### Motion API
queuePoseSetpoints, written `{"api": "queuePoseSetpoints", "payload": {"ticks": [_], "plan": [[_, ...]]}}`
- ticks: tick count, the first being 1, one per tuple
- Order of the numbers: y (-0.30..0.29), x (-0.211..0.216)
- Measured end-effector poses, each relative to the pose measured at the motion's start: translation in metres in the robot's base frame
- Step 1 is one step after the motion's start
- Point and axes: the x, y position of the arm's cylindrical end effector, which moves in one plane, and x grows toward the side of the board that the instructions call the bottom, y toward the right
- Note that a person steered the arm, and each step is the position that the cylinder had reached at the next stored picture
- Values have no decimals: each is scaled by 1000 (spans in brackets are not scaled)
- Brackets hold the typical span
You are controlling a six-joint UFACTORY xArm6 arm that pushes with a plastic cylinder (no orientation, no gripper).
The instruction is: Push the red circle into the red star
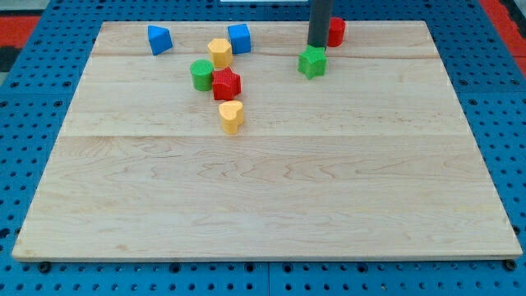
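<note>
The red circle [336, 31] sits near the view's top right of centre, partly hidden behind my rod. The red star [227, 84] lies left of centre, touching the green circle [201, 74] on its left. My tip [317, 46] is down just left of the red circle and just above the green star [312, 62]. The red circle is far to the right of the red star.
A yellow hexagon [219, 53] and a blue cube [239, 38] sit above the red star. A blue triangle [159, 39] is at the top left. A yellow heart [233, 116] lies just below the red star. The wooden board [263, 189] rests on a blue pegboard.
</note>
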Motion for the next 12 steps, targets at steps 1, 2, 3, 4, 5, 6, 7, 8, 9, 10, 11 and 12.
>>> {"api": "queuePoseSetpoints", "payload": {"ticks": [1, 2, 3, 4, 5, 6, 7, 8, 9, 10, 11, 12], "plan": [[44, -16], [78, -37], [58, -68], [2, -65], [-46, -49], [-71, -27], [-62, -3], [-86, -3], [-127, -5], [-157, -9], [-171, -4], [-149, 5]]}}
